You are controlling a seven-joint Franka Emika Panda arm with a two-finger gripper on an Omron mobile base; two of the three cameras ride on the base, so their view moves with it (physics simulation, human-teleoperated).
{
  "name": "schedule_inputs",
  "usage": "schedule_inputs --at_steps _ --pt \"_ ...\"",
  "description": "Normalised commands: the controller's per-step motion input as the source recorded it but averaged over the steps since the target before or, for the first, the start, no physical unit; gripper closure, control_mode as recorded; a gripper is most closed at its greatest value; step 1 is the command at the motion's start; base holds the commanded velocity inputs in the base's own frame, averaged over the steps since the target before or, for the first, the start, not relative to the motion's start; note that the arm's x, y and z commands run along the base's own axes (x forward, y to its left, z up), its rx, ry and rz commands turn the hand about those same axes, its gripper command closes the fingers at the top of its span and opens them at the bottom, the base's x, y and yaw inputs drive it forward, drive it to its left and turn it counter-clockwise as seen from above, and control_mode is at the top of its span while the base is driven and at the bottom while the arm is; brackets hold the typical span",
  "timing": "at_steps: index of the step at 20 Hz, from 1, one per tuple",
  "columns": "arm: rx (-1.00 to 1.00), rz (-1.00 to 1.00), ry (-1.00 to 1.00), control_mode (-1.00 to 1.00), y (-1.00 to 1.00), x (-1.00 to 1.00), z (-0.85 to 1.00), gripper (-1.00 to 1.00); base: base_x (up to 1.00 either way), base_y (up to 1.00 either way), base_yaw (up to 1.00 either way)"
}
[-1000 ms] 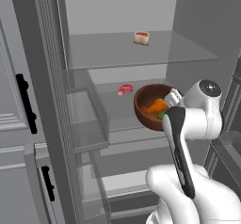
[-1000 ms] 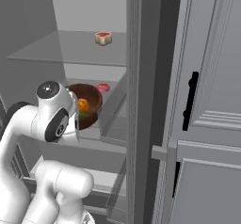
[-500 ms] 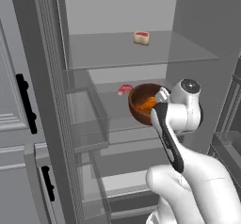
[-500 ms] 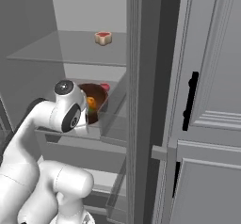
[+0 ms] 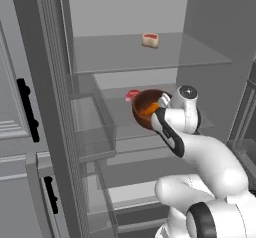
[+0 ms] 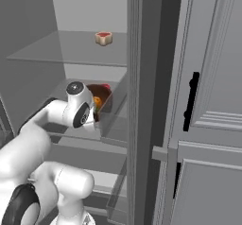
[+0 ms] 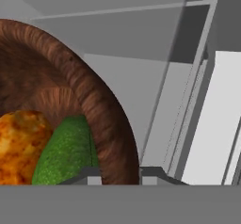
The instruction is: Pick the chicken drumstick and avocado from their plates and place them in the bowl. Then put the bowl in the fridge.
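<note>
**Bowl held inside the open fridge, above the middle shelf**

You have the reddish-brown, wood-grained deep bowl (image 5: 148, 109) in the two-finger gripper (image 7: 120, 172), whose small dark fingertips (image 7: 89, 173) sit one on each side of the bowl's rim wall in the hand view, clamped on it. In that same view the rough orange-brown chicken drumstick (image 7: 20, 145) lies inside the bowl, with the dark green avocado (image 7: 66, 152) touching it on the side nearer the rim.

From the left base view you can see the bowl within the tall dark grey fridge (image 5: 215, 42), over the clear glass middle shelf (image 5: 120, 132); whether its base touches the glass cannot be told. The orange of the drumstick shows in the bowl's lighter brown inside. A small pink and red food piece (image 5: 132, 95) lies on the same shelf just behind the bowl, toward the pale grey back wall. On the upper glass shelf (image 5: 125, 54), well apart from the bowl, rests a small tan block with a red top (image 5: 150, 40).

From the right base view the bowl (image 6: 100, 98) is partly hidden behind the white arm's round dark-faced wrist joint (image 6: 81, 111), beside a clear drawer (image 6: 113, 110). To the right of the fridge stand grey panelled cabinet doors with a black handle (image 6: 191, 101).
</note>
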Motion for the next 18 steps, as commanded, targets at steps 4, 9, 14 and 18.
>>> schedule_inputs --at_steps 4,9,14,18 --pt "0.0 0.0 0.08 -1.0 0.0 0.53 -0.15 1.0 0.0 0.0 0.0" --pt "0.0 0.0 0.11 -1.0 0.0 0.57 -0.18 1.0 0.0 0.0 0.0" --pt "0.01 0.0 0.01 -1.0 0.0 0.33 -0.27 1.0 0.0 0.0 0.0" --pt "0.0 0.0 0.0 -1.0 0.0 0.13 -0.23 -1.0 0.0 0.0 0.0"
